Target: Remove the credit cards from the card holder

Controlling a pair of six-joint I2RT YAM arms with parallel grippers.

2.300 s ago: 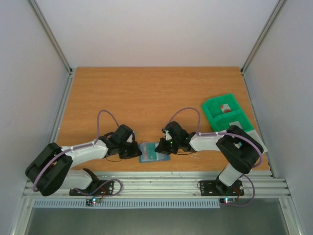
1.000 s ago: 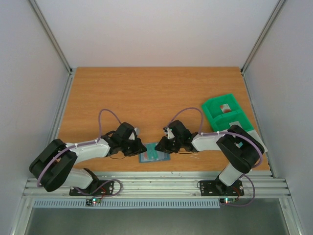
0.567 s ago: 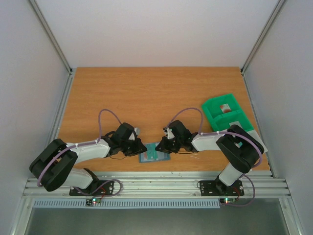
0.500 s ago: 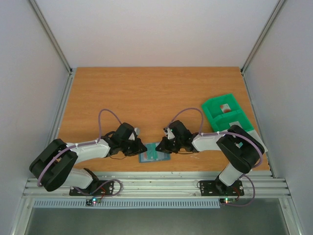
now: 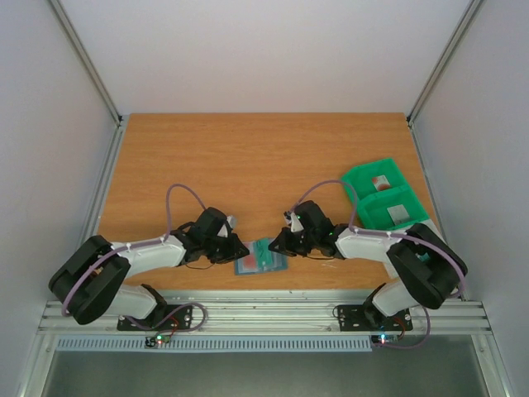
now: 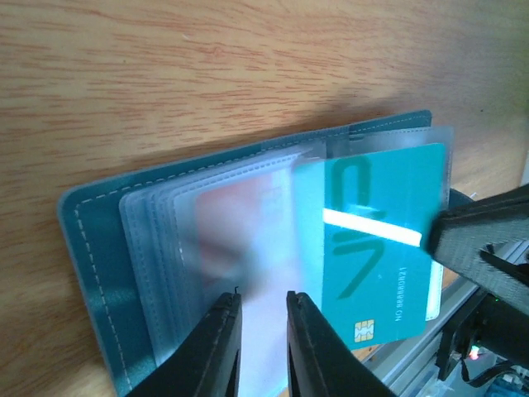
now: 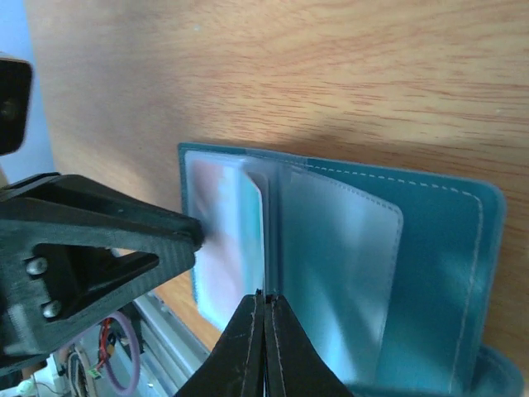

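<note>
left gripper (image 6: 263, 299) is down on the left side of the open blue-grey card holder (image 6: 95, 240), which lies near the front edge of the wooden table (image 5: 248, 157). its jaws are nearly together with a thin gap over the clear sleeves, can't tell if it's actually pinching anything. a pinkish card (image 6: 240, 223) sits blurry inside those sleeves. a teal credit card (image 6: 372, 240) pokes partway out toward the right, and the right gripper (image 7: 264, 299) is clamped tight on its edge. green two-compartment bin (image 5: 364, 184) sits well off to the right
</note>
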